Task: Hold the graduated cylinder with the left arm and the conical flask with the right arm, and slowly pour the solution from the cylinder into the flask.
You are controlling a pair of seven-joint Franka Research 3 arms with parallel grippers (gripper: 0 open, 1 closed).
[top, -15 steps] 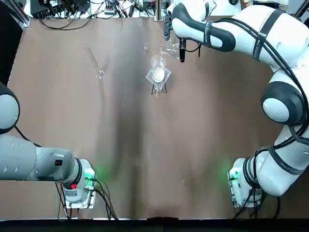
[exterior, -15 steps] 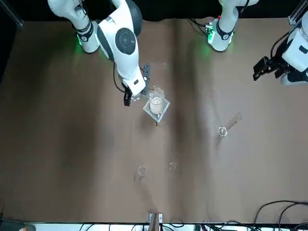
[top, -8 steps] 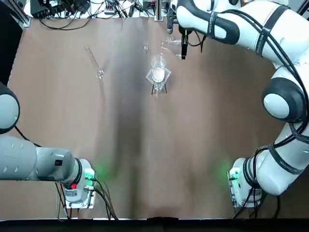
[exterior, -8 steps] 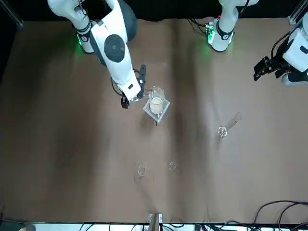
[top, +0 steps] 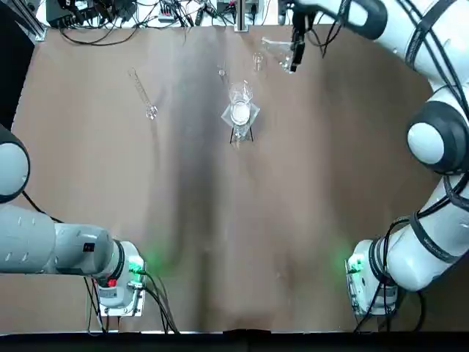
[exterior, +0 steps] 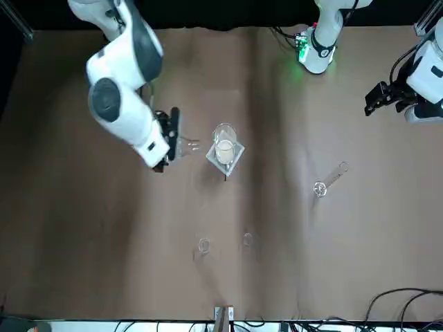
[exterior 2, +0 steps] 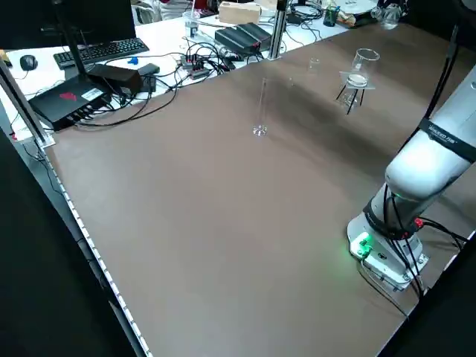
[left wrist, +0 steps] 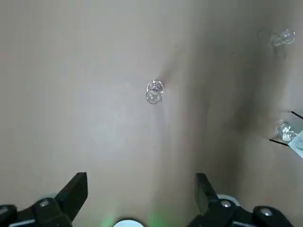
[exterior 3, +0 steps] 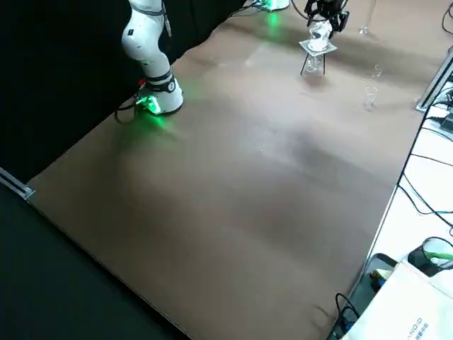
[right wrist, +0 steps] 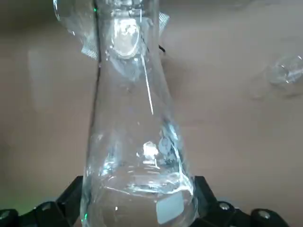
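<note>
One arm is working: the right gripper (top: 295,45), top centre of the overhead frame, has its fingers clamped on the flask (right wrist: 135,142), while the cylinder (top: 142,94) stands untouched upper left, and next the right gripper carries the flask further away while the wide-open left gripper (left wrist: 142,198) stays still.

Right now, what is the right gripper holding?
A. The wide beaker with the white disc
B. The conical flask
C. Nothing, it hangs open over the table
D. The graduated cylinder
B. The right wrist view shows the conical flask wedged between the right gripper and its fingers, while the graduated cylinder stands alone on the table and the left gripper is open and idle.
</note>
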